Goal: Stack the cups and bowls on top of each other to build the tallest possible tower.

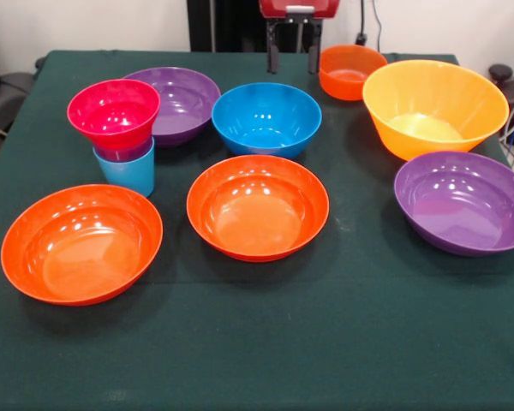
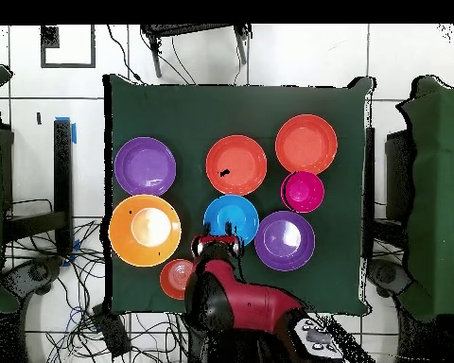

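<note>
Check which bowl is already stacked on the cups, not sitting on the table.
The small pink bowl. It sits on the purple cup, nested in the light blue cup; every other bowl rests directly on the green cloth.

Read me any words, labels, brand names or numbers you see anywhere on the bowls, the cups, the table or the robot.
None: no readable text shows on the bowls, the tower, the green tablecloth or the robot's hand.

the purple cup [image 1: 124, 154] shows only a thin band; the pink bowl [image 1: 113, 111] hides its inside.
</note>
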### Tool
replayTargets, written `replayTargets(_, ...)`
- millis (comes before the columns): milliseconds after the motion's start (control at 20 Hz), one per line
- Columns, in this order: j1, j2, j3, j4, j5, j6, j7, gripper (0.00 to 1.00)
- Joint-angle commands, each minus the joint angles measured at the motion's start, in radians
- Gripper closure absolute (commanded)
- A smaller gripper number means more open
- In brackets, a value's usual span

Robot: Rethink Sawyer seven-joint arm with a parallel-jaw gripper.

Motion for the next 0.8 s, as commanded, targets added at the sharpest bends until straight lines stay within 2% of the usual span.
replayTargets(50,0.027,0.068,-0.001,0.022,0.027,-0.006,0.236,0.00)
replayTargets(250,0.039,0.065,-0.015,0.057,0.003,-0.045,0.267,0.00)
replayTargets(550,0.036,0.053,-0.032,0.072,-0.041,-0.032,0.281,0.00)
replayTargets(800,0.050,0.132,-0.068,0.074,-0.106,-0.092,0.297,0.00)
